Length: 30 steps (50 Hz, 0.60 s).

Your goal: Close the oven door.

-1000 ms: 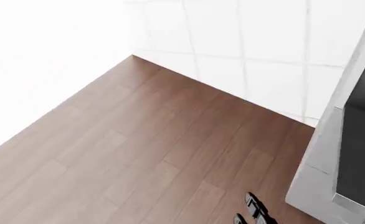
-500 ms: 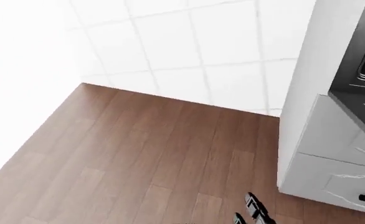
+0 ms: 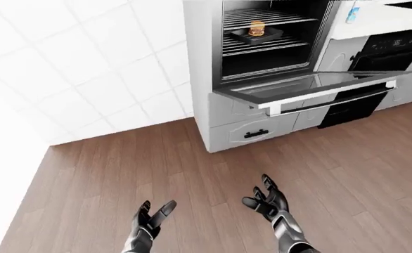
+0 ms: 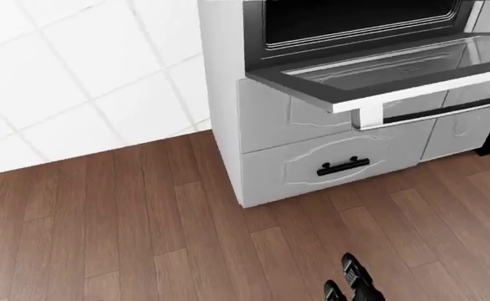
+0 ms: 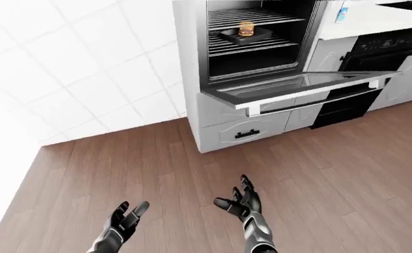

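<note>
Down at the near edge of the left-eye view, your left hand (image 3: 152,217) sits low over the wood floor (image 3: 107,179) with its fingers spread and holding nothing. Just to its right, the right hand (image 3: 268,199) is the same deal: fingers open, palm turned up, empty. My guess is you've got both carried low and loose like that because you're not within reach yet, so nothing to grab.

Further right and far up in the scene is the oven (image 3: 262,39), built into the white cabinet column beside the tiled wall. The oven door (image 3: 312,87) is dropped flat, hinged at the bottom, its handle (image 3: 333,101) edge pointing out toward you. The door's long axis runs left-right. A tray (image 3: 257,33) with food sits on a rack inside.
</note>
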Motion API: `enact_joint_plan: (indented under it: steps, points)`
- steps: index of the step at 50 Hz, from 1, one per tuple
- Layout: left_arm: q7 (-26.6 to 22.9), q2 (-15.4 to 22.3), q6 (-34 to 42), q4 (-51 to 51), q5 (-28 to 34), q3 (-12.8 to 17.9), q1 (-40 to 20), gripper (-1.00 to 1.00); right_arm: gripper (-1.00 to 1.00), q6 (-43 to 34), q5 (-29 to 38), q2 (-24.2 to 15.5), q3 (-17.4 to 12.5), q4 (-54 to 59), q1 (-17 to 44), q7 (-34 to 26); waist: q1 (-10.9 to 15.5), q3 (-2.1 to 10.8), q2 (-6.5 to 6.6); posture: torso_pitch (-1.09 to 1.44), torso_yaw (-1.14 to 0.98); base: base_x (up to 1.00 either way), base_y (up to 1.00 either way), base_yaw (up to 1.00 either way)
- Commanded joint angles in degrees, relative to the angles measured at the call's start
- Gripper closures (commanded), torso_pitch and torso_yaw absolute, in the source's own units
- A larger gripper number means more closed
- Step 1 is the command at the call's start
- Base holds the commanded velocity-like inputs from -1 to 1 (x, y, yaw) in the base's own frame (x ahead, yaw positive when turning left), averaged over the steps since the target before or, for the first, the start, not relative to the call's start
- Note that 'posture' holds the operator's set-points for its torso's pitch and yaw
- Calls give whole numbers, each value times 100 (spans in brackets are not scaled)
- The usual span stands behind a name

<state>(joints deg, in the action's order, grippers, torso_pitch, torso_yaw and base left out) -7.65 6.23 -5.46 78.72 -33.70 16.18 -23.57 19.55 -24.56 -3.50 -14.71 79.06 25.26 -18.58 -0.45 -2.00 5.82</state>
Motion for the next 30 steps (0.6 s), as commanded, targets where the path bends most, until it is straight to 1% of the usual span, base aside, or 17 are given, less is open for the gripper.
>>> enact_joint_plan:
  steps: [1, 2, 3, 5, 7, 14, 15, 16, 17, 18, 19, 24, 26, 27, 28, 29, 30]
  points:
    - [-51, 35, -111, -181, -6, -7, -145, -100, -100, 144, -15, -18, -1, -183, 132, -67, 69, 179, 228, 0, 0, -17, 0, -100]
    - [-61, 39, -119, -170, -8, -2, -146, -100, -100, 147, -26, -20, -7, -183, 133, -64, 68, -11, -198, 0, 0, -16, 0, -100]
    - [-75, 43, -131, -163, -9, 4, -151, -100, -100, 151, -38, -24, -12, -185, 134, -69, -14, 74, -80, 0, 0, -17, 0, -100]
    - [-76, 37, -143, -158, -3, 5, -148, -100, -100, 158, -47, -22, -11, -184, 134, -77, -10, 196, -115, 0, 0, -16, 0, -100]
    - [-85, 39, -134, -166, -8, 7, -145, -100, -100, 161, -54, -24, -13, -180, 136, -64, -6, 181, -216, 0, 0, -16, 0, -100]
    - [-104, 46, -130, -158, -23, 11, -154, -100, -100, 155, -126, -25, -39, -182, 140, -124, -35, 223, -729, 0, 0, -17, 0, -100]
    - [-102, 47, -133, -155, -20, 14, -152, -100, -100, 110, -157, -23, -51, -180, 153, -159, -57, 236, -820, 0, 0, -16, 0, -100]
    - [-101, 49, -132, -156, -20, 17, -151, -100, -100, 23, -154, -32, -39, -171, 170, -177, 87, 226, -913, 0, 0, -5, -3, 0]
    - [-102, 48, -132, -157, -19, 18, -151, -100, -100, 30, -134, -13, -13, -177, 161, -242, 38, 202, -1112, 0, 0, 0, 0, 0]
    - [-104, 47, -133, -157, -18, 19, -149, -100, -100, 66, -145, 4, -19, -187, 165, -208, 110, 233, -1142, 0, 0, 0, 0, 0]
    - [-109, 48, -132, -155, -20, 22, -148, -100, -100, 84, -122, 4, 1, -185, 163, -199, 78, 171, -1003, 0, 0, 0, 0, 0]
    - [-97, 56, -110, -175, -34, 17, -159, -100, -100, 83, -196, -8, -27, -187, 161, -271, 42, 186, -761, 0, 0, 0, 0, 0]
    - [-96, 53, -122, -170, -40, 13, -160, -100, -100, 53, -221, -10, -25, -195, 165, -335, 3, 187, -617, 0, 0, 0, 0, 0]
    - [-102, 46, -133, -160, -33, 11, -155, -100, -100, 106, -221, 2, -17, -200, 154, -347, -12, 197, -509, 0, 0, 0, 0, 0]
    - [-100, 45, -134, -148, -30, 17, -162, -100, -100, 148, -272, 18, -36, -211, 149, -503, -10, 326, -342, 0, 0, 10, 0, 0]
    - [-81, 44, -115, -176, -32, 11, -169, -100, -100, 218, -170, 9, 44, -208, 141, -382, 27, 84, -495, 0, 0, 65, 0, 0]
    - [-85, 46, -125, -169, -32, 11, -169, -100, -100, 243, -212, 19, 19, -218, 133, -458, 1, -250, -496, 0, 0, 90, 0, 0]
